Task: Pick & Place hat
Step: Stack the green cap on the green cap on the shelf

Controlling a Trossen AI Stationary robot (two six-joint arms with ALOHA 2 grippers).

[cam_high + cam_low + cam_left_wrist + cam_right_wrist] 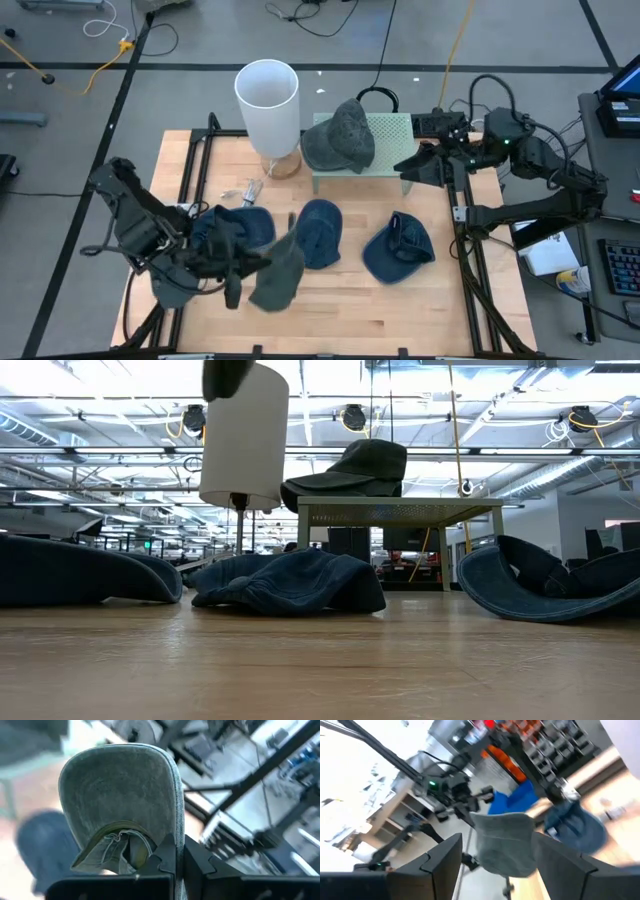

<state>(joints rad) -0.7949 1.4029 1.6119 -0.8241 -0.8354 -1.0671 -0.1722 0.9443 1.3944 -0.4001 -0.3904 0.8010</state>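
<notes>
My left gripper point(240, 270) is over the table's near left part, shut on a grey-green cap point(280, 278) that fills the left wrist view point(120, 800). Another dark grey cap point(340, 138) rests crown-up on a small green stand point(385, 135) at the far side. Three blue caps point(245, 225) point(320, 232) point(398, 248) lie on the wooden table. My right gripper point(415, 165) hangs open just right of the stand, touching nothing. Its wrist view looks across at the held cap point(505, 842). My left gripper pinches the grey-green cap by its rim point(172, 837) between both fingers point(167, 862), coming about level from the table's left. The cap sticks out beyond the fingertips with its hollow underside and sweatband point(117, 845) showing. In the low view no part of it lies on the table.
A tall white cylinder point(268, 100) on a wooden base stands at the far side, left of the stand. Small clear items point(245, 190) lie near it. Black rails point(195, 160) run along the table's left and right sides. Bare wood shows along the near edge point(350, 315).
</notes>
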